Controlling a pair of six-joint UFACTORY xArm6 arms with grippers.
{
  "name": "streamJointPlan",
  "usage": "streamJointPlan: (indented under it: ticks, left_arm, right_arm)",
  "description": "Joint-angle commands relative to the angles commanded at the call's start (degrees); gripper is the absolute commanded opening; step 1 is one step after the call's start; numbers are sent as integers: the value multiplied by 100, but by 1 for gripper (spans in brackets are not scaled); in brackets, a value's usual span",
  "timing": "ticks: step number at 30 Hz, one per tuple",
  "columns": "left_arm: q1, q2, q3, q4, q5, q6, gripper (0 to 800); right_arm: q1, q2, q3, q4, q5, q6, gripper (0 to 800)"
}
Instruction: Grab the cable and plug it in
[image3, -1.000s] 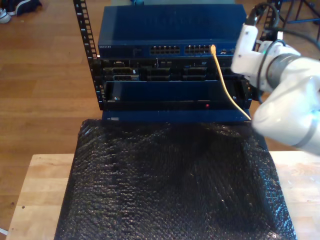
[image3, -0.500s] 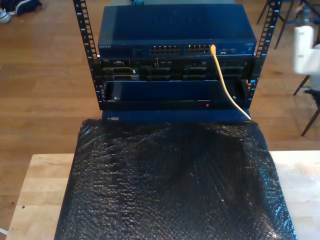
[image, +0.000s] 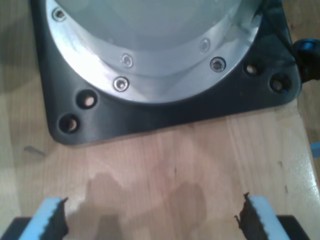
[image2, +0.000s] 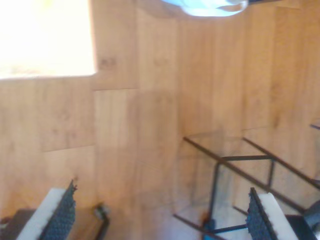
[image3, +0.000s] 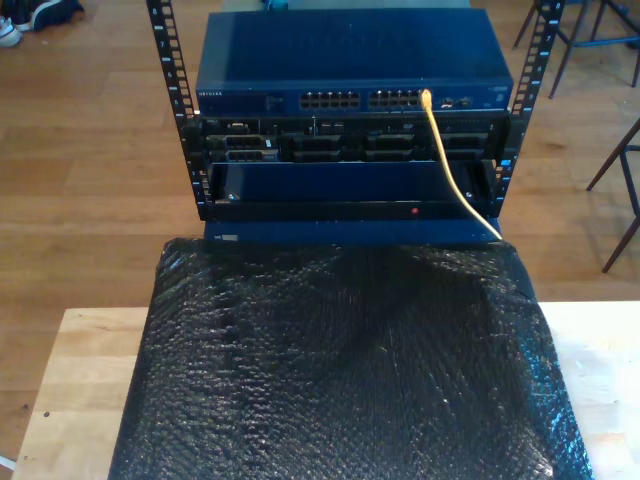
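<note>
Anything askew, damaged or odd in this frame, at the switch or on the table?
Nothing stands out. The cable sits plugged into a port on the switch and drapes down behind the black bubble wrap. Both end effectors are open and hold nothing.

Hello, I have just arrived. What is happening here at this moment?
Nothing is being handled right now. The yellow cable sits plugged into a port of the blue network switch in the rack; its other end disappears behind the black bubble wrap. My first end effector is open above a wooden table, and my second end effector is open over wooden floor.
</note>
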Motion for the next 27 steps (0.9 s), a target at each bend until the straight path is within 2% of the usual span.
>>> streamJointPlan:
  ticks: [7,13,20,27]
  left_arm:
    - [0,0,0,0,0,0,800]
    - [0,0,0,0,0,0,800]
    - [0,0,0,0,0,0,800]
    - [0,0,0,0,0,0,800]
  right_arm:
    - [-905,-334,35,-431,914,-413,799]
    - [-1635,-633,229,-1231,1890,-721,800]
    - [-2013,-835,615,-2040,2224,-1116,800]
    - [-2769,-1204,1160,-2268,2479,-2022,800]
